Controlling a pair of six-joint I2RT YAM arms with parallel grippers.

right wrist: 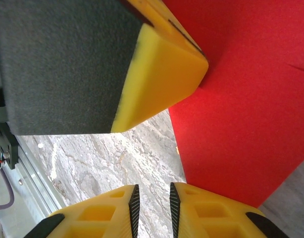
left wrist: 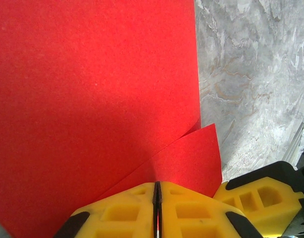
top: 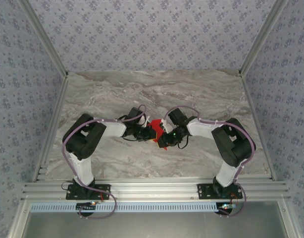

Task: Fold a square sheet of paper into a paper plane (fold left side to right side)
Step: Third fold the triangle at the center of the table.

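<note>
Marbled grey worktop [top: 191,94] below. At bottom centre, left gripper [left wrist: 157,186] clamped shut on red square sheet of paper [left wrist: 92,89] — folded, spreading across upper left of frame. At lower edge, right gripper [right wrist: 153,189] narrowly parted, nothing between — just beside sheet's edge.

I am finding nothing to read here: no words, labels, brands, numbers or signs are showing on anything in view.
</note>
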